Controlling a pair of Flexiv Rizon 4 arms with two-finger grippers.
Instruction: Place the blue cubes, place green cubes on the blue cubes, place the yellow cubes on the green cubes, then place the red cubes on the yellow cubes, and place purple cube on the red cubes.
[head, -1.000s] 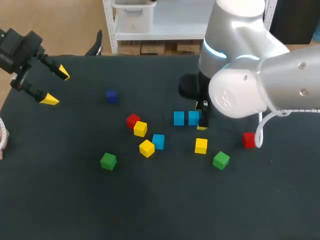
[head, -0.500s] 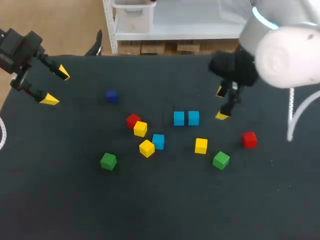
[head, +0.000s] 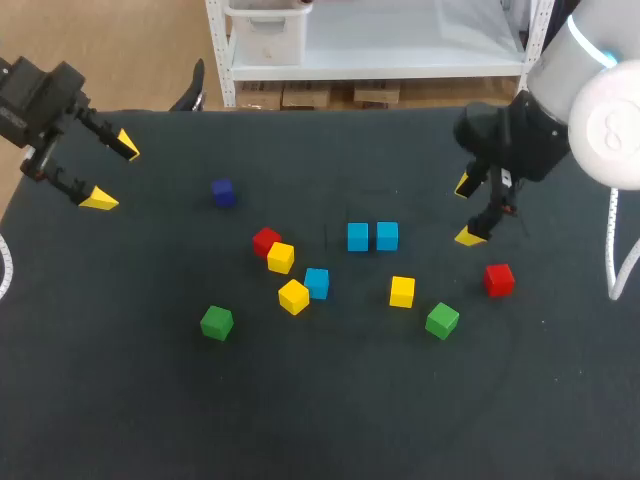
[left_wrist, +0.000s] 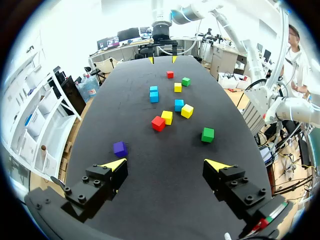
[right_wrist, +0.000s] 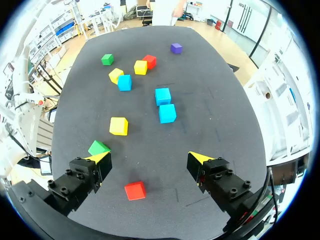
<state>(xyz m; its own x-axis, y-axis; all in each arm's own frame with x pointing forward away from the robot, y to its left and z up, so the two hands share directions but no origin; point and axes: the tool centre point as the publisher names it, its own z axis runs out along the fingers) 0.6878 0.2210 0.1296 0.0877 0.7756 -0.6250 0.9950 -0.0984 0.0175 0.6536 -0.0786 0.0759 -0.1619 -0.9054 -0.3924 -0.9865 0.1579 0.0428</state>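
Observation:
Two blue cubes (head: 358, 237) (head: 387, 236) stand side by side at mid-table, with a third blue cube (head: 317, 283) nearer the front. Around them lie a red cube (head: 265, 241) touching a yellow cube (head: 281, 257), and two more yellow cubes (head: 293, 297) (head: 402, 291). Two green cubes (head: 216, 322) (head: 442, 320), a second red cube (head: 498, 279) and the purple cube (head: 223, 192) lie further out. My right gripper (head: 468, 211) hangs open and empty right of the blue pair (right_wrist: 167, 113), above the red cube (right_wrist: 135, 190). My left gripper (head: 112, 172) is open and empty at the far left, with the purple cube (left_wrist: 119, 148) just ahead.
The black table's back edge (head: 330, 110) runs close behind both grippers. The cubes are scattered across the middle; wide bare cloth lies along the front (head: 320, 420).
My right arm has pulled away from the blue pair, rightward and up, with its jaws spread wider. The right blue cube stays beside the other. The left arm has not moved.

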